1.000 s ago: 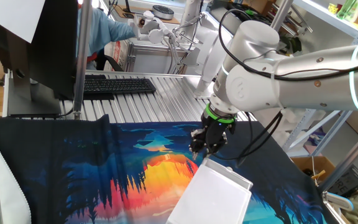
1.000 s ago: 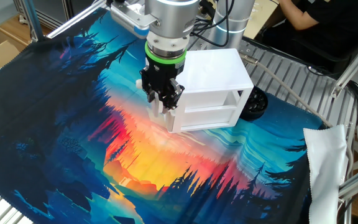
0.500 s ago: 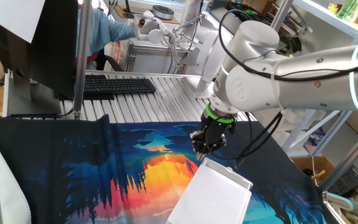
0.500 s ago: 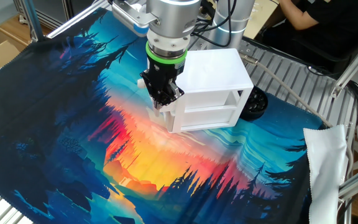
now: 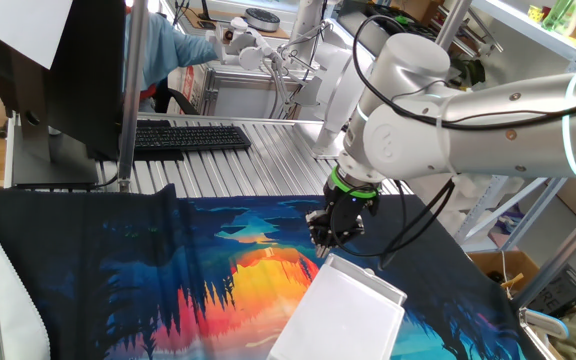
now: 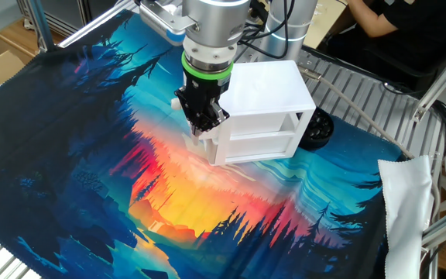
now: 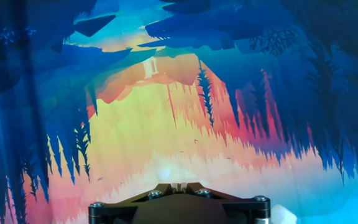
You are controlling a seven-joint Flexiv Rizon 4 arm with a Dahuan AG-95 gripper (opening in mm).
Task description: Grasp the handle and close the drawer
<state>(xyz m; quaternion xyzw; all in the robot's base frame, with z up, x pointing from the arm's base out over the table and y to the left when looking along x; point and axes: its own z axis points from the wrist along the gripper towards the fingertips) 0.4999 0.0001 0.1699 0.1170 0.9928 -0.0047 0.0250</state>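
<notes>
The white box stands on a colourful cloth, and it also shows at the bottom of one fixed view. Its drawer juts out a little from the box's left end. My gripper points down at the drawer front, its black fingers closed together. In the hand view the gripper is beside a tiny white nub, the handle. In both fixed views the handle shows beside the fingers. In one fixed view the gripper sits just above the box's far end.
The printed cloth covers the table. A black round object lies behind the box. A white cloth hangs at the right edge. A keyboard and a monitor stand at the far side.
A second ago the fingers were spread apart at the drawer front. They have since closed. The arm and the box have not moved otherwise.
</notes>
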